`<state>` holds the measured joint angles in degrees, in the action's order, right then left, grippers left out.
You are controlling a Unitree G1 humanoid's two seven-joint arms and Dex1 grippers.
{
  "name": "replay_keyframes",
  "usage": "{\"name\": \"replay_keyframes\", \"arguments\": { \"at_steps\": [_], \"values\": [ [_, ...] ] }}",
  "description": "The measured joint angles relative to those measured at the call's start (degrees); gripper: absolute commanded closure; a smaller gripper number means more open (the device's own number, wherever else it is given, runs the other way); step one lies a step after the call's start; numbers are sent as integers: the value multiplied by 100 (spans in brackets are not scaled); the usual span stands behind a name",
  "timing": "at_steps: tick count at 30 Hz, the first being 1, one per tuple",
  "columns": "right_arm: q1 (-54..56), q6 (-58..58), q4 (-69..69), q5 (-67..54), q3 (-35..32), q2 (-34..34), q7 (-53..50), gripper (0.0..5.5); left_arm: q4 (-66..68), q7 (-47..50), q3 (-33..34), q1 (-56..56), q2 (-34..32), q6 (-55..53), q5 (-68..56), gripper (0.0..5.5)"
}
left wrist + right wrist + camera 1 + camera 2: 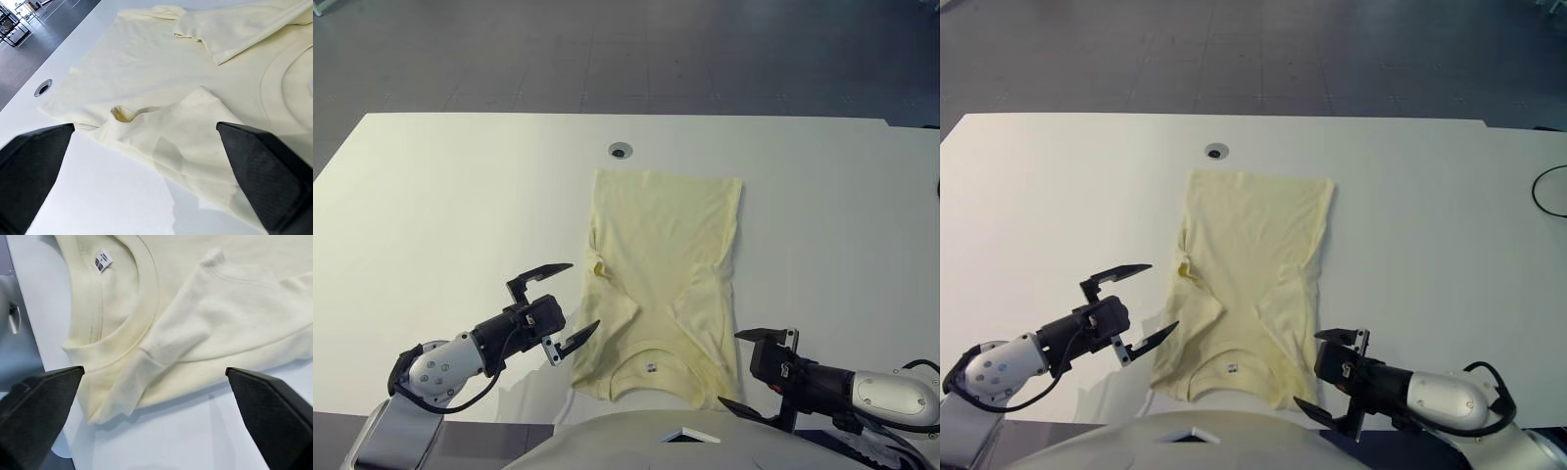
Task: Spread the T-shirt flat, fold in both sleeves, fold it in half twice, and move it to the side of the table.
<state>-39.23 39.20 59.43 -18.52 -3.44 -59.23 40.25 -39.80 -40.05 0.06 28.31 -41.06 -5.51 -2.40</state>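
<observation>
A pale yellow T-shirt (664,264) lies flat on the white table (450,215), collar toward the near edge, both sleeves folded in over the body. The left sleeve (171,127) and the right sleeve (195,328) rest on the front. My left gripper (568,305) hovers open just left of the shirt's near left edge. My right gripper (744,370) stands open at the shirt's near right corner, close to the table's front edge. Neither holds anything.
A round cable hole (621,150) sits in the table just beyond the shirt's far hem. A black cable (1549,191) loops at the table's right edge. Bare tabletop stretches wide on both sides of the shirt.
</observation>
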Motion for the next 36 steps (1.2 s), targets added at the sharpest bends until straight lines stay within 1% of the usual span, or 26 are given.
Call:
{"name": "replay_keyframes", "arguments": {
  "at_steps": [3,4,8,10,14,17,19,23,28,33,36],
  "values": [
    [-37,-425,31,-619,-324,28,189,13,144,3,198,1,0,436,-5,10],
    [-66,-551,28,-751,-542,53,225,13,188,-6,321,-1,1,682,-44,10],
    [-150,-1072,16,-899,-1303,247,425,13,472,-188,808,-45,-39,1843,-247,10],
    [-228,-1832,-129,-692,-1581,511,716,13,835,-421,978,6,-106,2580,-377,10],
    [-424,-3678,-880,228,-1731,788,1218,13,1793,-936,1018,81,-393,4253,-471,10],
    [-485,-5077,-1669,795,-1789,819,1528,13,2402,-1332,945,160,-606,5130,-773,10],
    [-569,-6131,-2319,1006,-1890,828,1844,13,2831,-1623,772,175,-813,5704,-1038,10],
    [-637,-7160,-2997,1380,-1891,766,2084,13,3399,-1887,419,98,-1013,6312,-1070,10],
    [-585,-7811,-3338,2064,-1588,656,2113,13,3808,-1937,4,-141,-1113,6655,-967,10],
    [-203,-7863,-3442,2543,-1086,632,1972,13,3975,-1903,-320,-331,-1150,6790,-793,10],
    [108,-7721,-3448,2619,-788,597,1931,13,4082,-1807,-399,-381,-1151,6886,-466,10]
  ]
}}
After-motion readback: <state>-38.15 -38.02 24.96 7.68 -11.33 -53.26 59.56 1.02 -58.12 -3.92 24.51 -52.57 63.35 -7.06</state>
